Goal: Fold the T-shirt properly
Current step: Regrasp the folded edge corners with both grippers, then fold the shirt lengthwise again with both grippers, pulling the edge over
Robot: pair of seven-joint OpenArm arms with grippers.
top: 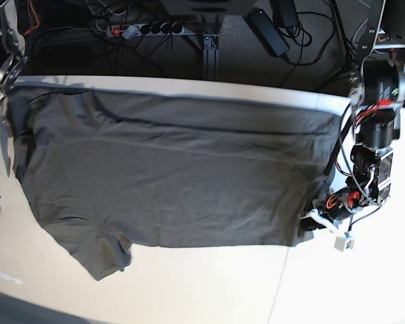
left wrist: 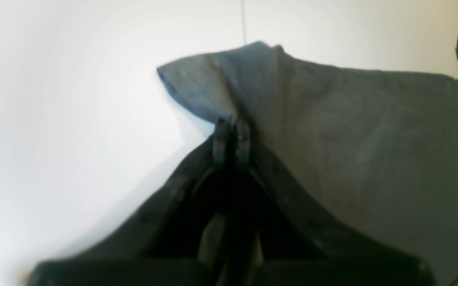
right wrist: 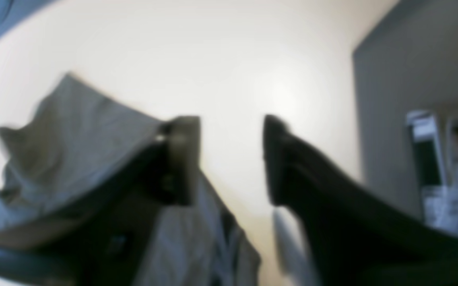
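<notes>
T-shirt (top: 175, 175) lies spread flat across the table (top: 209, 290). I see my left gripper (left wrist: 231, 137) clenched on its edge near a corner. My right gripper (right wrist: 232, 159) gapes, fingers apart, holding nothing.

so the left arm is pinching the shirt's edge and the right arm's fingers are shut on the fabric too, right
Not quite. The left gripper is shut on the T-shirt, as the left wrist view shows. The right gripper is open: in the right wrist view its fingers stand apart with bare table showing between them, the cloth lying beside one of them, not clamped.
</notes>
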